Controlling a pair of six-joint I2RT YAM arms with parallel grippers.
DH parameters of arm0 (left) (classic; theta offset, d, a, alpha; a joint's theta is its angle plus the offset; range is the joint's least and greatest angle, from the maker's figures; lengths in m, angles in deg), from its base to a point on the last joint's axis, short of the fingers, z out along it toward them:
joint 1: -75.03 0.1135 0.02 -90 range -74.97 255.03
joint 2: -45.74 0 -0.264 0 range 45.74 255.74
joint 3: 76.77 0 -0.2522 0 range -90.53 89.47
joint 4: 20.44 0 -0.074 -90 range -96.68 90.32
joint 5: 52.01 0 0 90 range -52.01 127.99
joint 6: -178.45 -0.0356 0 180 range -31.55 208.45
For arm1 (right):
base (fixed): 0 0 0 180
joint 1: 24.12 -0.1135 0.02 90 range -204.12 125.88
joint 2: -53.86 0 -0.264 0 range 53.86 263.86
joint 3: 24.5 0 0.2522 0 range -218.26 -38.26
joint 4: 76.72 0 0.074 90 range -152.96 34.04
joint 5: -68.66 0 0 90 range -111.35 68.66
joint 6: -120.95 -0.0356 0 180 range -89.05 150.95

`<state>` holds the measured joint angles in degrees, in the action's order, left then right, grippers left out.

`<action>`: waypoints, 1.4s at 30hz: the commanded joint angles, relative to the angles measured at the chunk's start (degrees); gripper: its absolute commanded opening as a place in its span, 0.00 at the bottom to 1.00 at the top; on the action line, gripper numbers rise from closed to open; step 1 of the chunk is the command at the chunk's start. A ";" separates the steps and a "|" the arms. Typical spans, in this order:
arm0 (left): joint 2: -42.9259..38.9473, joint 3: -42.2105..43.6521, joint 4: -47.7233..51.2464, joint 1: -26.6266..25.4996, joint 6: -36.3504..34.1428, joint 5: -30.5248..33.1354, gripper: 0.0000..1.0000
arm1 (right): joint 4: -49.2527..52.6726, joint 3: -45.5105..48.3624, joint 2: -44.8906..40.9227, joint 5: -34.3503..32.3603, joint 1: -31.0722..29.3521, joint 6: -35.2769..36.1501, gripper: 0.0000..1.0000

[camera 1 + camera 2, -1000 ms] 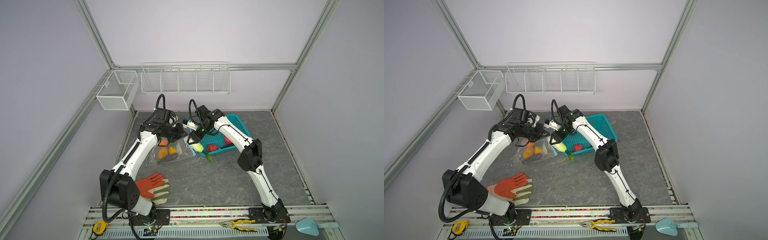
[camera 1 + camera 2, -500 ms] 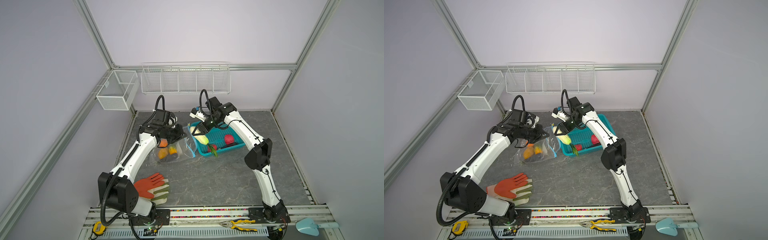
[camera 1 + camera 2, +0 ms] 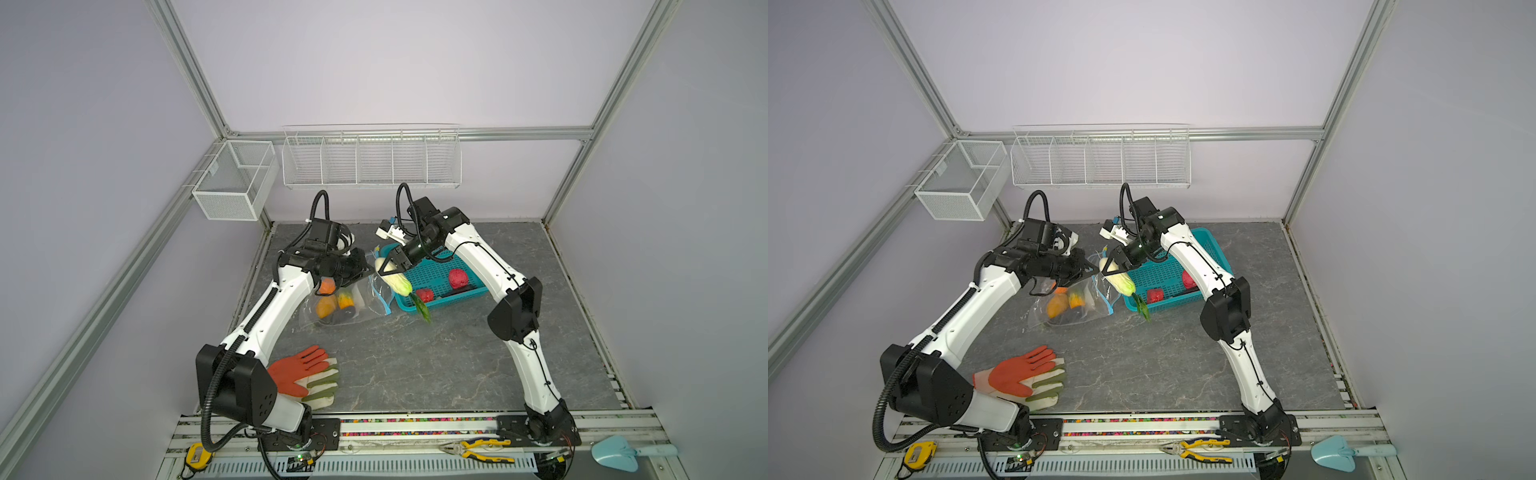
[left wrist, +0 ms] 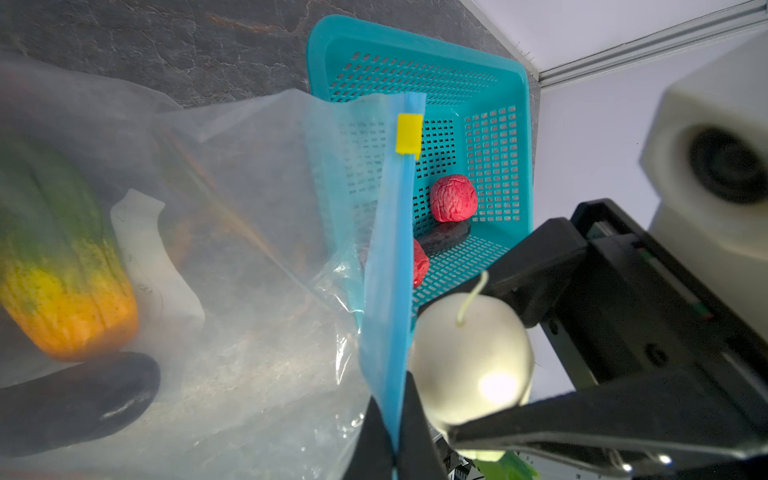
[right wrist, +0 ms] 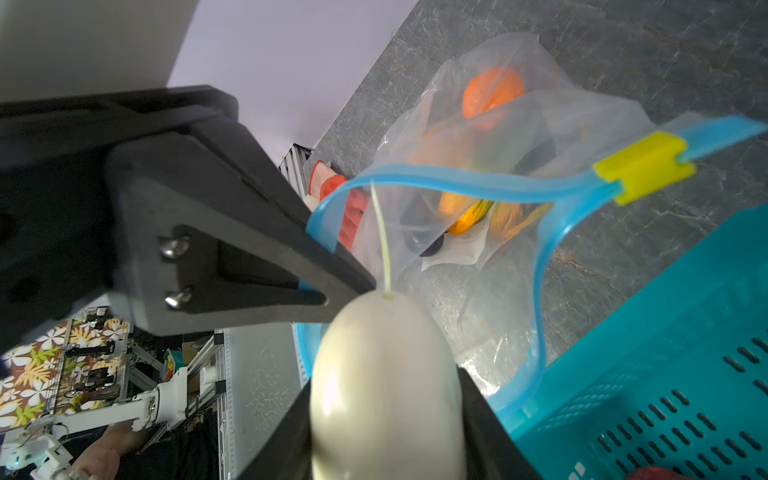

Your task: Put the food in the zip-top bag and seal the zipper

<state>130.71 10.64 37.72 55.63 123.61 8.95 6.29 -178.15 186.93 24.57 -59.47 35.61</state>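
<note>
The clear zip-top bag [image 3: 357,305] [image 3: 1084,305] lies left of the teal basket, and its mouth is held up. My left gripper [image 3: 368,271] [image 3: 1094,271] [image 4: 392,399] is shut on the light-blue zipper [image 4: 395,249], well short of the yellow slider [image 4: 409,134] [image 5: 642,166]. My right gripper [image 3: 388,268] [image 3: 1113,268] [image 5: 385,399] is shut on the white-green cabbage [image 3: 395,281] [image 3: 1122,282] [image 5: 374,340], right at the bag's mouth. Inside the bag lie orange pieces [image 3: 325,306], a yellow-green piece [image 4: 54,266] and a dark eggplant [image 4: 75,399].
The teal basket [image 3: 436,266] holds two pink-red pieces [image 3: 457,278] [image 3: 424,295] and a dark piece [image 4: 444,237]. Orange-and-green gloves [image 3: 307,374] lie at the front left. White wire baskets [image 3: 370,160] hang on the back wall. Pliers [image 3: 478,449] and a blue scoop [image 3: 619,453] rest on the front rail.
My right arm has drawn back and risen with the cabbage still in its jaws, and the cabbage now hangs at the bag's mouth. The left gripper has kept its hold on the zipper.
</note>
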 commanded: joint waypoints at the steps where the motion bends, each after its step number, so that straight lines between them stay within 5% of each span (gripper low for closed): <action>1: -1.12 -1.11 -0.46 -0.55 0.27 -0.59 0.00 | 0.54 0.51 2.23 1.22 -1.01 -0.05 0.19; 13: -1.98 -1.20 -0.98 -1.60 1.29 -0.64 0.00 | -0.51 -2.05 6.19 1.81 -1.89 -0.97 0.25; 30: -2.09 1.64 -3.04 -2.60 2.46 -1.11 0.00 | -5.41 -2.49 8.16 -1.28 -1.87 -8.75 0.74; 42: -0.34 2.91 -4.39 -2.57 2.37 -1.34 0.00 | -3.07 -2.44 6.95 -7.32 -0.78 -8.64 0.59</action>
<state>129.73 12.82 34.70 53.32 125.77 8.47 2.14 -179.59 194.56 19.43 -61.11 26.46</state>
